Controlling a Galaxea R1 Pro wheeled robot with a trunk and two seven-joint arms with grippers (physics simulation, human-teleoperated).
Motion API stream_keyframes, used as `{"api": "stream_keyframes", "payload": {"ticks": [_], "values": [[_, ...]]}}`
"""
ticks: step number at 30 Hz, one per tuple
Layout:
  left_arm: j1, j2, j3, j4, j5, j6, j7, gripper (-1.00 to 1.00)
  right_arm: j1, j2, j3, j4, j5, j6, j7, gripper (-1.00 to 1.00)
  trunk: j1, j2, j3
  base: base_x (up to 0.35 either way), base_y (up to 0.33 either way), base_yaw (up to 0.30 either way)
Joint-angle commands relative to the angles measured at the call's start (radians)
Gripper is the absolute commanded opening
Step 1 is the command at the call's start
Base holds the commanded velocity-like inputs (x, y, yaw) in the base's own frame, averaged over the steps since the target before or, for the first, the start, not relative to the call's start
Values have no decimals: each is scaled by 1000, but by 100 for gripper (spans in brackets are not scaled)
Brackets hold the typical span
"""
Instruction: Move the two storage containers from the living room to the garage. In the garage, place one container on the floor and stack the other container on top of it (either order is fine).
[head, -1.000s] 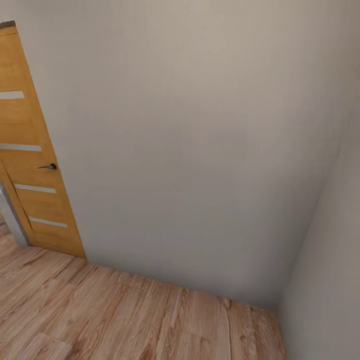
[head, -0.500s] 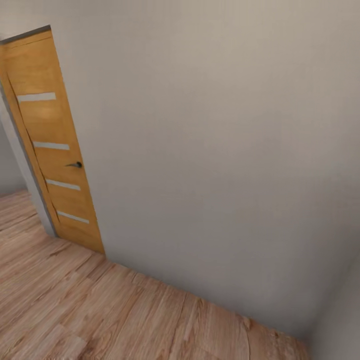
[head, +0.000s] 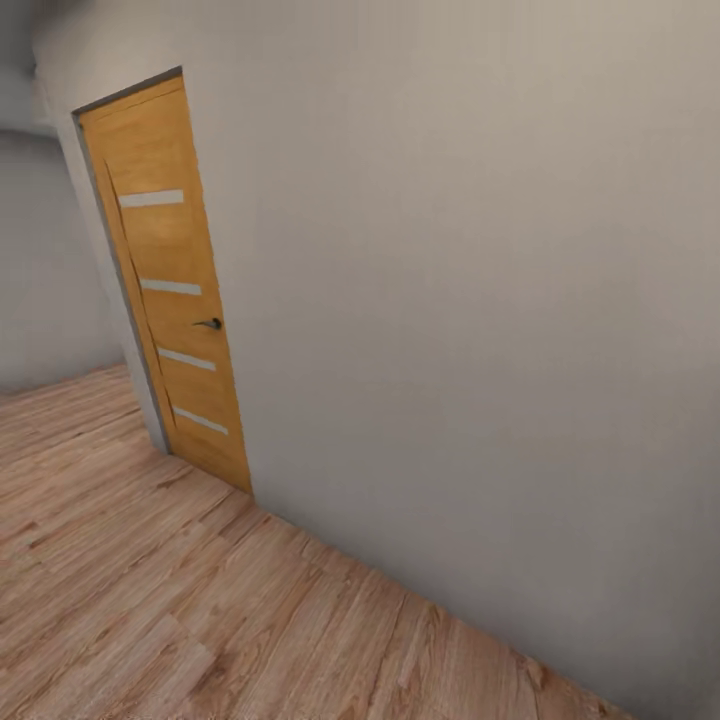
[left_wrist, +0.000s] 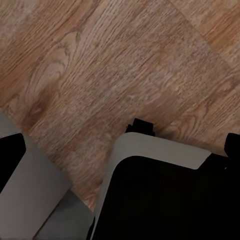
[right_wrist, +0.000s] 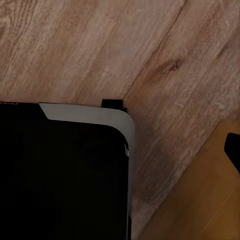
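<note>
A plain pale wall (head: 480, 300) fills most of what the robot faces, over light wood plank floor (head: 150, 600), with a shut wooden door (head: 170, 280) at left. It seems mid-transit (no containers anywhere here). Neither tool's opening can be told. Next: steer toward that door.

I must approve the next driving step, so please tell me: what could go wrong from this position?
1. The grey wall stands close ahead, so driving forward may hit it.
2. The wooden door looks closed; the base could bump it.
3. No container shows, so there is nothing yet to carry across the plank floor.
</note>
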Motion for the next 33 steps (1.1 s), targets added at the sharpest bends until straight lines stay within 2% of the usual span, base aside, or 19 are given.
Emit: {"api": "stream_keyframes", "payload": {"ticks": [1, 14, 22, 33], "values": [[-1, -1, 4, 1, 4, -4, 1, 100, -1, 0, 8, 3, -11, -6, 5, 100, 0, -1, -1, 0, 0, 300], [-1, -12, 9, -3, -3, -3, -1, 100, -1, 0, 14, 3, -8, 5, 5, 100, 0, -1, -1, 0, 0, 300], [-1, -20, 9, 0, 14, -4, -2, 100, -1, -2, 14, 3, -8, -5, 5, 100, 0, -1, -1, 17, 0, 300], [-1, -20, 7, 0, 16, -3, -3, 100, -1, -6, 15, 3, -8, -7, 5, 100, 0, -1, -1, 279, 0, 300]]}}
